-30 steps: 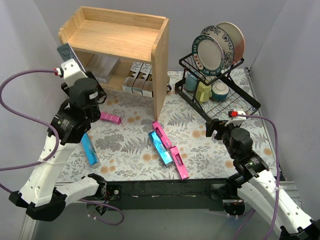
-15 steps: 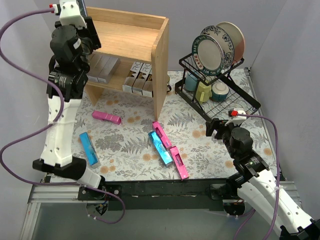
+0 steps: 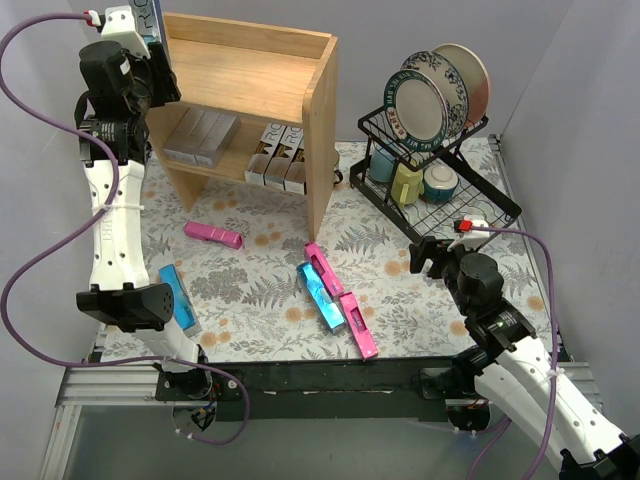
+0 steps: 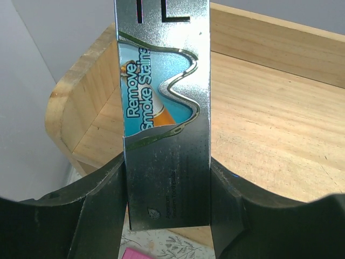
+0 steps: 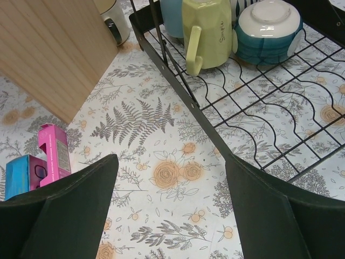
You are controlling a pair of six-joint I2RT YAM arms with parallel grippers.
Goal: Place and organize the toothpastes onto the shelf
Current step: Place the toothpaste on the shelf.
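Right claw: the right gripper (image 3: 432, 256) is hovering over the near right part of the floral-patterned tabletop (image 3: 400, 300), in front of the black wire dish rack (image 3: 470, 205). Its fingers are standing wide apart with nothing between them.
Near-edge cartons: a hot pink carton (image 3: 358, 326), a teal-blue and silver carton (image 3: 322, 296) and a second pink carton (image 3: 320, 264) are lying bunched together near the middle of the near edge.
Left-side cartons: a teal-blue carton (image 3: 178, 298) is lying near the left edge, and a third pink carton (image 3: 213, 235) is lying just beyond it, in front of the shelf.
Lower tier: plain silver cartons (image 3: 200, 137) and brown-gold patterned cartons (image 3: 280, 155) are sitting side by side on the lower tier of the light wooden two-tier shelf (image 3: 318, 120).
Left claw: the left gripper (image 3: 140, 45) is hanging raised at the shelf's top left corner, its fingers clamping a silver carton with a teal-blue panel (image 4: 164, 108).
Held carton: it is reaching past the fingers over the top tier's left rim. Whether it is touching the wood cannot be told.
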